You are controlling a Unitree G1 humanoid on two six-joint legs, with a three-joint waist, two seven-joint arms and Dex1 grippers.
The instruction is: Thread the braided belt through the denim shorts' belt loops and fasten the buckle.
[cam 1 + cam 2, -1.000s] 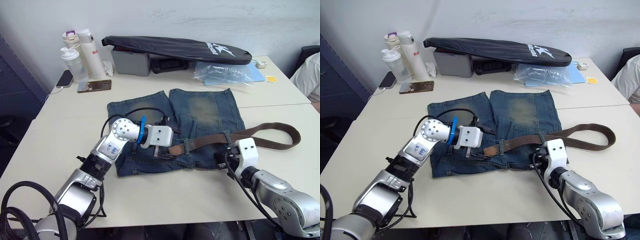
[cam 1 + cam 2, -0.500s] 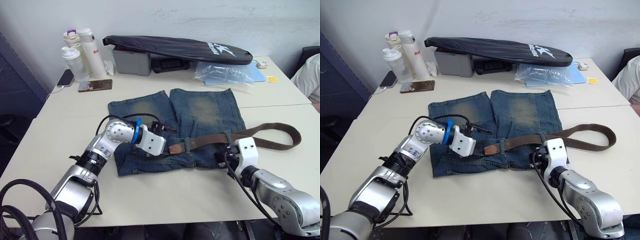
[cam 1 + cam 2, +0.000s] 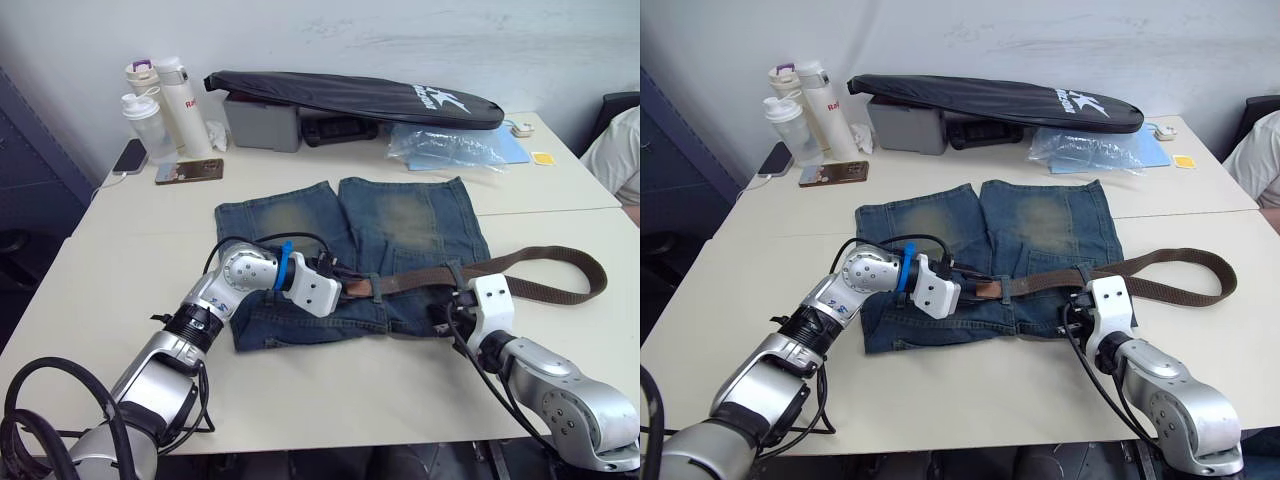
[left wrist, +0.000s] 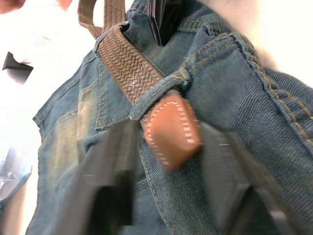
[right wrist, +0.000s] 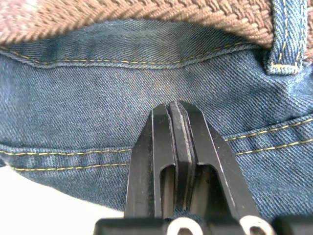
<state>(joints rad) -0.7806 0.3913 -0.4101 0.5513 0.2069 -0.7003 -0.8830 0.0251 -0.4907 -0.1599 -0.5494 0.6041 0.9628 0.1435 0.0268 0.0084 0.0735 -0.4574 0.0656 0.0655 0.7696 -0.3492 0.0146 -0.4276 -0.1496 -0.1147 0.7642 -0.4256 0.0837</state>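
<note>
Lying flat on the pale counter [image 3: 120, 300], the faded blue denim shorts [image 3: 400, 225] face waistband toward the robot. The long dark-brown braided belt [image 3: 520, 262] runs along the waistband and loops back on the counter at the right side. Its reddish-brown stitched leather tip [image 4: 171, 129] protrudes just past a narrow blue denim belt loop [image 4: 161, 93]. The left gripper [image 4: 168, 161] has its jaws about half open, one black finger on each side of the tip, not touching it. The right gripper [image 5: 175, 142] sits at the waistband's right part with its jaws pressed together, nothing between them, tips over the denim just below the belt. A long black zipped bag [image 3: 350, 97] lies across the far edge.
</note>
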